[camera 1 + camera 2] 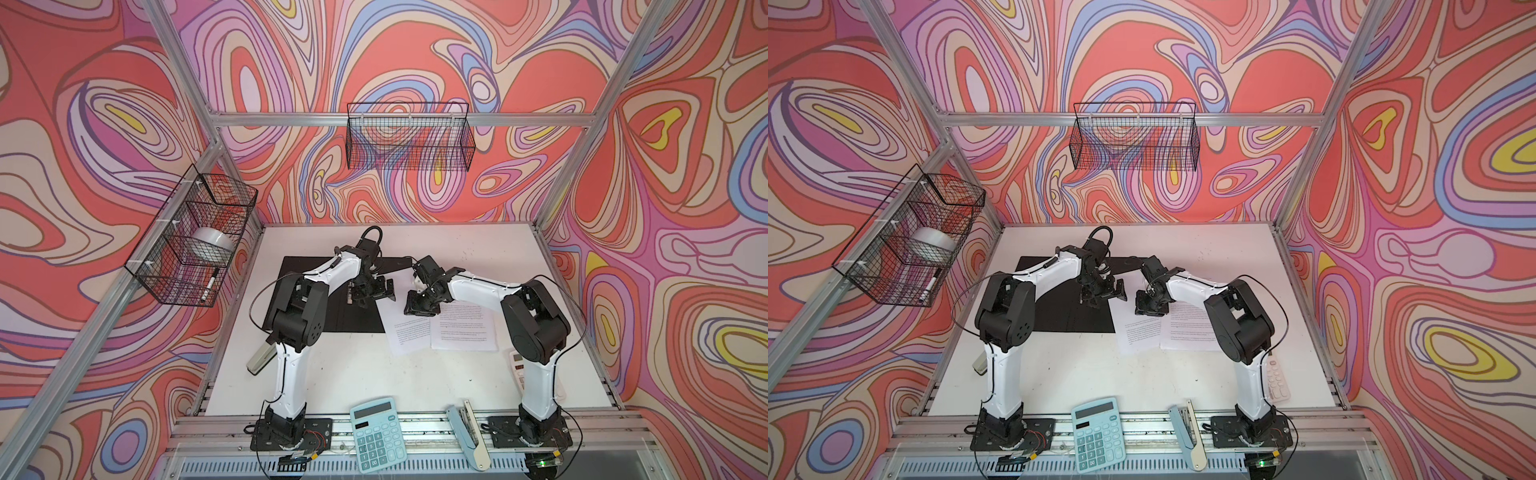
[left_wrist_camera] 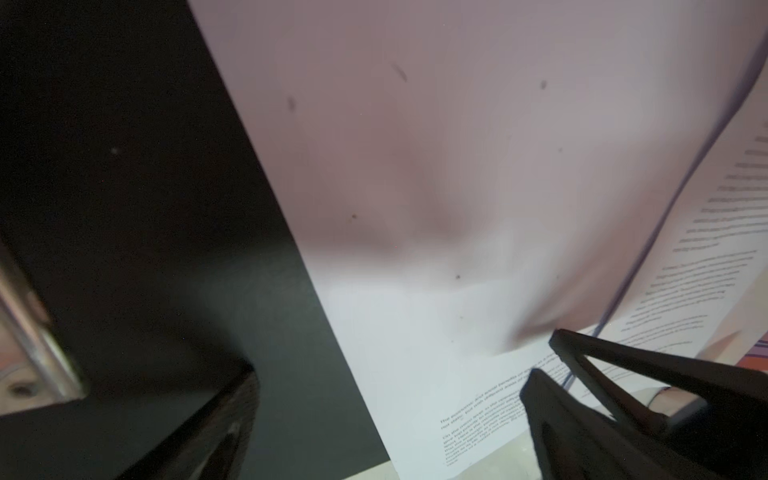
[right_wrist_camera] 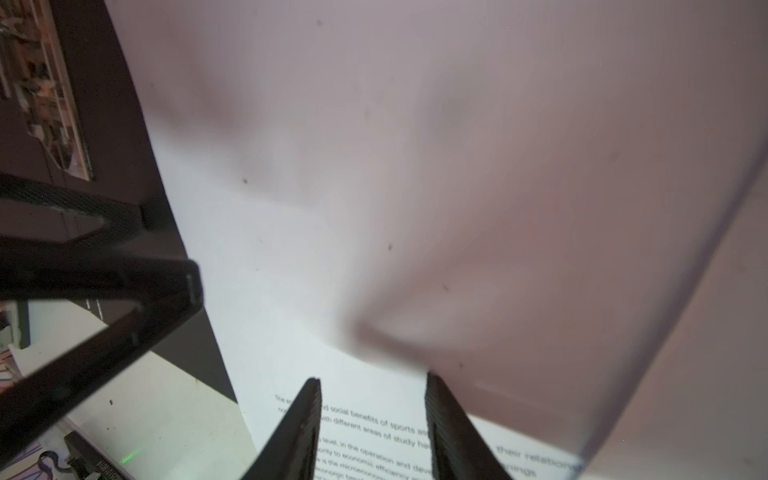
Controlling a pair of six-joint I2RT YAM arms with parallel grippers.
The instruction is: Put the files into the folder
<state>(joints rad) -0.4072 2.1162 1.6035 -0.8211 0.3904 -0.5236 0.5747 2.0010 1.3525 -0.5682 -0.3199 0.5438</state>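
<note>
Two sheets make up the files [image 1: 461,328], the left one partly on the open folder, the other just right of it. The left-hand sheet sits skewed, its upper left part lying over the folder's right side. The right gripper [image 3: 374,378] is straight over that sheet's top lines, jaws roughly half apart. Printed text shows between them, nothing clamped. The left gripper [image 1: 374,293] hangs spread wide over the folder's right flap, empty. So the right arm is the nearer one, and its target lies to its left. The call here is a short sideways carry, sheets' long edges running front to back.
</note>
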